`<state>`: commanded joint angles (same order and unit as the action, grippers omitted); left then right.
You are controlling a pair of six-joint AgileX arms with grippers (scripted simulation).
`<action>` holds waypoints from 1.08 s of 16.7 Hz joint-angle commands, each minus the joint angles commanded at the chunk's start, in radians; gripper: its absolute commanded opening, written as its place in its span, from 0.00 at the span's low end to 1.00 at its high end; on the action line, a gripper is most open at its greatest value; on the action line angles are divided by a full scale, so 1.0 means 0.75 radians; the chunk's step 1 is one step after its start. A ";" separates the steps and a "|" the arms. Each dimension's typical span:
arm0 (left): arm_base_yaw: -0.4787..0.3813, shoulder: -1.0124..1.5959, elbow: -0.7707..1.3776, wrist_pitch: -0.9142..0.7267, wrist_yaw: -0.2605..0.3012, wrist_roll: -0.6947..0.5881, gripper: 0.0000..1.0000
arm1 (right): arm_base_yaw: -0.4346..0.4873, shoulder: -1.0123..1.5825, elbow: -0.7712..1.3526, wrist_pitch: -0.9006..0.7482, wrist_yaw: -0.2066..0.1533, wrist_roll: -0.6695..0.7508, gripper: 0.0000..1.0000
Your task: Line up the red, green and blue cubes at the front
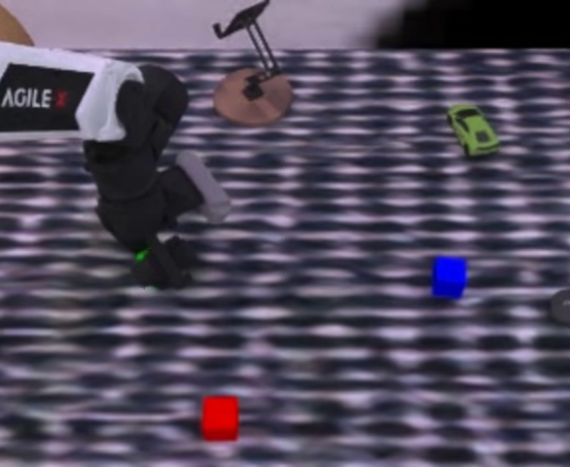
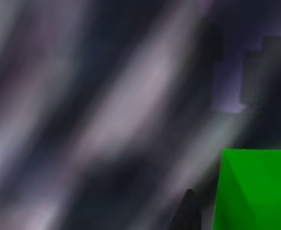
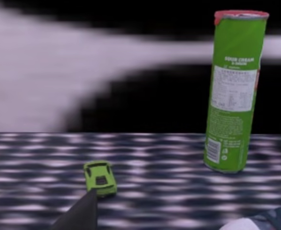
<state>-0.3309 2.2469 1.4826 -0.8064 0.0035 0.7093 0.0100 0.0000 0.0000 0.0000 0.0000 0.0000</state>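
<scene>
Nearest the counter's [image 1: 363,321] front edge sits the small bright red cube [image 1: 220,417], left of centre, with the small bright blue cube [image 1: 449,276] farther back toward the right edge. At the left, the left gripper [image 1: 160,265] is down at the counter with its fingers around the small bright green cube [image 2: 255,189], though I cannot tell if they are clamped. Toward the back stand a lime-green toy car [image 1: 473,128] and a round brown stand [image 1: 254,94]; a tall green crisp tube [image 3: 234,91] shows beyond the car in the right wrist view, and I cannot tell the right arm's fingers either.

Left tool [image 1: 159,263] lowered at table's left.
</scene>
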 joint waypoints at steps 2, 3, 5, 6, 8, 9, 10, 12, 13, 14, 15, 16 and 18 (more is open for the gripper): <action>0.000 0.000 0.000 0.000 0.000 0.000 0.00 | 0.000 0.000 0.000 0.000 0.000 0.000 1.00; 0.000 0.000 0.000 0.000 0.000 0.000 0.00 | 0.000 0.000 0.000 0.000 0.000 0.000 1.00; 0.000 0.000 0.000 0.000 0.000 0.000 0.00 | 0.000 0.000 0.000 0.000 0.000 0.000 1.00; 0.000 0.000 0.000 0.000 0.000 0.000 0.00 | 0.000 0.000 0.000 0.000 0.000 0.000 1.00; 0.000 0.000 0.000 0.000 0.000 0.000 0.00 | 0.000 0.000 0.000 0.000 0.000 0.000 1.00; 0.000 0.000 0.000 0.000 0.000 0.000 0.00 | 0.000 0.000 0.000 0.000 0.000 0.000 1.00; 0.000 -0.033 0.005 -0.020 0.015 -0.011 0.00 | 0.000 0.000 0.000 0.000 0.000 0.000 1.00; 0.000 -0.041 0.022 -0.044 0.015 -0.009 0.00 | 0.000 0.000 0.000 0.000 0.000 0.000 1.00; 0.002 -0.053 0.042 -0.076 0.015 -0.009 0.00 | 0.000 0.000 0.000 0.000 0.000 0.000 1.00; 0.006 -0.070 0.066 -0.120 0.015 -0.010 0.00 | 0.000 0.000 0.000 0.000 0.000 0.000 1.00; 0.011 -0.090 0.093 -0.171 0.015 -0.011 0.00 | 0.000 0.000 0.000 0.000 0.000 0.000 1.00; 0.015 -0.110 0.120 -0.225 0.015 -0.012 0.00 | 0.000 0.000 0.000 0.000 0.000 0.000 1.00; 0.022 -0.149 0.166 -0.306 0.014 -0.014 0.00 | 0.000 0.000 0.000 0.000 0.000 0.000 1.00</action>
<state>-0.3143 2.1353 1.6072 -1.0363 0.0139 0.6992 0.0100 0.0000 0.0000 0.0000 0.0000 0.0000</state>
